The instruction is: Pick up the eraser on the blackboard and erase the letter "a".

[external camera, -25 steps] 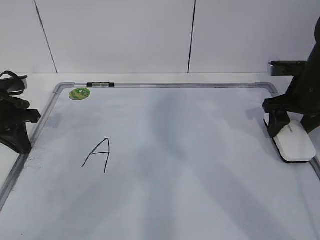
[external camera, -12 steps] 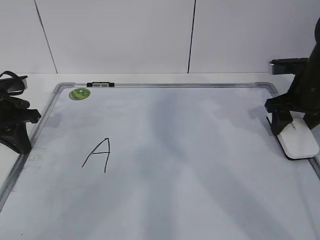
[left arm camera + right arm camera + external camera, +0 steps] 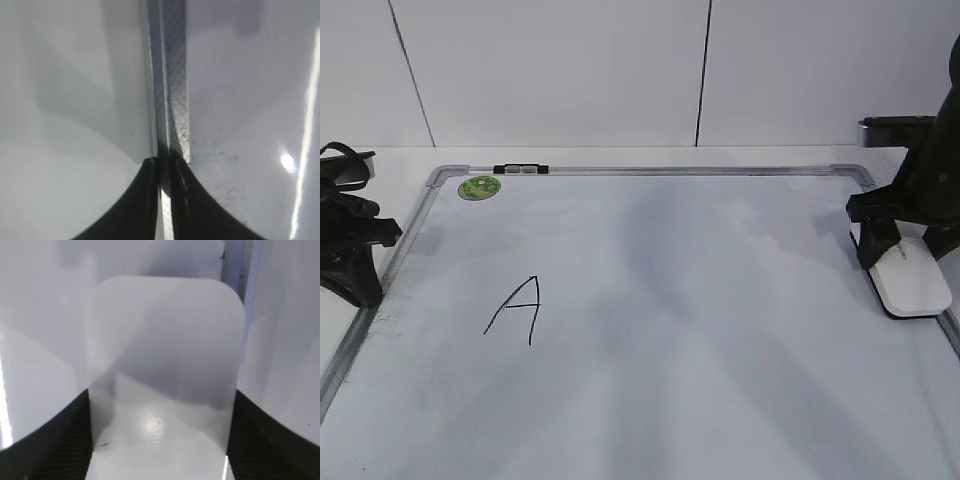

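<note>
The white eraser [image 3: 912, 282] lies on the blackboard [image 3: 650, 171] by its right frame rail. My right gripper [image 3: 903, 255] is shut on the eraser, one finger on each long side. In the right wrist view the eraser [image 3: 165, 350] fills the gap between the black fingers of the right gripper [image 3: 160, 440]. My left gripper [image 3: 360, 270] is shut and empty at the board's left rail, and the left wrist view shows the left gripper [image 3: 164, 165] over the metal frame [image 3: 172, 100]. No lowercase "a" is visible on the board.
A capital "A" [image 3: 517, 310] in black marker is on the board's left half. A round green magnet [image 3: 479, 187] sits at the back left corner, next to a small black clip [image 3: 520, 169] on the top rail. A white wall stands behind.
The right gripper and the eraser shifted slightly right and back along the board's right edge, then a little left. The left arm has not moved.
</note>
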`<state>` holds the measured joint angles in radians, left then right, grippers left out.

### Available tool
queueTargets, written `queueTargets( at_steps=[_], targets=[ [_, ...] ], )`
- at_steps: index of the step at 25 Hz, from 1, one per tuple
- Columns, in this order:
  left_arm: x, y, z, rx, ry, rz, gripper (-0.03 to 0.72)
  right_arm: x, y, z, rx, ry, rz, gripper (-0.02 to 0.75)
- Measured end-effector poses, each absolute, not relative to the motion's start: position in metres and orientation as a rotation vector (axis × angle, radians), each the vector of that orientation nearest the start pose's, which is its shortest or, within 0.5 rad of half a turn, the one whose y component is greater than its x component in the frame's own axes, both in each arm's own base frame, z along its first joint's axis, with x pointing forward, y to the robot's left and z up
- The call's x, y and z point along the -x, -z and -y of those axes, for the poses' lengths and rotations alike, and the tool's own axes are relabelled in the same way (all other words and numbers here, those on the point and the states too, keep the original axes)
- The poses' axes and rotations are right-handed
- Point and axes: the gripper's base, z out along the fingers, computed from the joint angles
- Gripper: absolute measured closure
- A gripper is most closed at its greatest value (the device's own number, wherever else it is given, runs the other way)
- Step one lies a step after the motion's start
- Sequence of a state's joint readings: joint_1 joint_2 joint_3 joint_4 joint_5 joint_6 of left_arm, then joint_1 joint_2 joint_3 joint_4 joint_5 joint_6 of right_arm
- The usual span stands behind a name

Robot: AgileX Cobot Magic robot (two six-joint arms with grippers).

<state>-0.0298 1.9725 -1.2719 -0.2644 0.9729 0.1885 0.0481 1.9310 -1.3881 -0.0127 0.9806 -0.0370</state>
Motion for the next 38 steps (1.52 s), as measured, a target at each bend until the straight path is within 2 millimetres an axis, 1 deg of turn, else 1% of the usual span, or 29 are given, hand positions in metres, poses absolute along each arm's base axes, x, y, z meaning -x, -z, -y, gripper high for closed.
queueTargets(
  at_steps=[7,13,20,22,24,27,30,34,36,38],
  targets=[
    [-0.363,-0.153,0.030,-0.105,0.341,-3.119,0.657,-0.384,-0.192,-0.018,0.132,0.015,-2.995,0.167],
    [-0.363,-0.153,0.030,-0.105,0.341,-3.119,0.657,-0.385,-0.189,-0.018,0.125,0.014,-2.993,0.125],
    [-0.363,-0.153,0.030,-0.105,0.341,-3.119,0.657,-0.387,-0.190,-0.018,0.122,0.014,-2.976,0.118],
    [-0.363,-0.153,0.030,-0.105,0.341,-3.119,0.657,-0.389,-0.195,-0.017,0.125,0.019,-2.973,0.117],
    [-0.363,-0.153,0.030,-0.105,0.341,-3.119,0.656,-0.392,-0.206,-0.017,0.127,0.028,-2.962,0.117],
    [-0.363,-0.153,0.030,-0.105,0.341,-3.119,0.656,-0.394,-0.228,-0.015,0.138,0.060,-2.948,0.120],
    [-0.363,-0.153,0.030,-0.105,0.341,-3.119,0.655,-0.391,-0.244,-0.014,0.141,0.081,-2.974,0.127],
    [-0.363,-0.153,0.030,-0.107,0.338,-3.119,0.644,-0.385,-0.250,-0.013,0.141,0.088,-3.018,0.138],
    [-0.364,-0.153,0.030,-0.124,0.329,-3.118,0.624,-0.384,-0.249,-0.013,0.141,0.088,-3.025,0.140],
    [-0.367,-0.153,0.029,-0.148,0.309,-3.116,0.579,-0.384,-0.249,-0.013,0.141,0.088,-3.027,0.141]
  ],
)
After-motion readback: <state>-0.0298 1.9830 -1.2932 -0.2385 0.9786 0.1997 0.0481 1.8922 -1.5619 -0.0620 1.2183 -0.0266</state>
